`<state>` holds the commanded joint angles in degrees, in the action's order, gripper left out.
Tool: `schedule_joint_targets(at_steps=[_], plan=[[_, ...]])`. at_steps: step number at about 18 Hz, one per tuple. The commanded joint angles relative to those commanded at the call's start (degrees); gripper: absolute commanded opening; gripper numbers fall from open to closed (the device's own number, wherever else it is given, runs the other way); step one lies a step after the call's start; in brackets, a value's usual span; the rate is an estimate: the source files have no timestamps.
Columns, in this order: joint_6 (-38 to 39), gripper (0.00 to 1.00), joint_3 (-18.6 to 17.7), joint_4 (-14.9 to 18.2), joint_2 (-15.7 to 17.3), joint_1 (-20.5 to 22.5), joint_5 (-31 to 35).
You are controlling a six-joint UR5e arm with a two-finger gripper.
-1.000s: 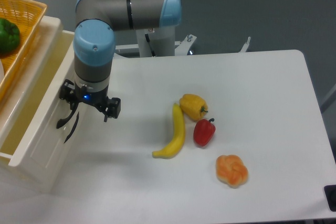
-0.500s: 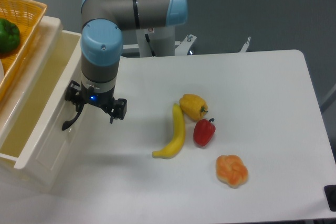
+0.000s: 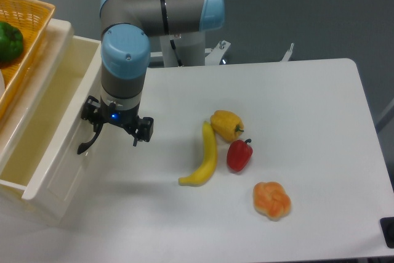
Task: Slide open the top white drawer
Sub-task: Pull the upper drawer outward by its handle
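Note:
The top white drawer stands at the left, pulled out over the table, its cream inside open to view. Its curved black handle sticks out from the front panel. My gripper points down at the drawer front and is open at the upper end of the handle. The fingertips show below the wrist. The lower drawer is not visible.
A yellow wicker basket with a green pepper sits on top of the cabinet at the far left. On the table lie a banana, a yellow pepper, a red pepper and an orange bun-like item.
My gripper has moved right and a little toward the front with the handle, and the drawer has slid further out with it.

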<state>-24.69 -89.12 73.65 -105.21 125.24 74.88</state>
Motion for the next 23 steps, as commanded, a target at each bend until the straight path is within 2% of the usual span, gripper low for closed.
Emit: schedule_joint_targets(at_steps=[23], plan=[[-2.11,1.0,1.05,0.09,-1.05,2.9,0.97]])
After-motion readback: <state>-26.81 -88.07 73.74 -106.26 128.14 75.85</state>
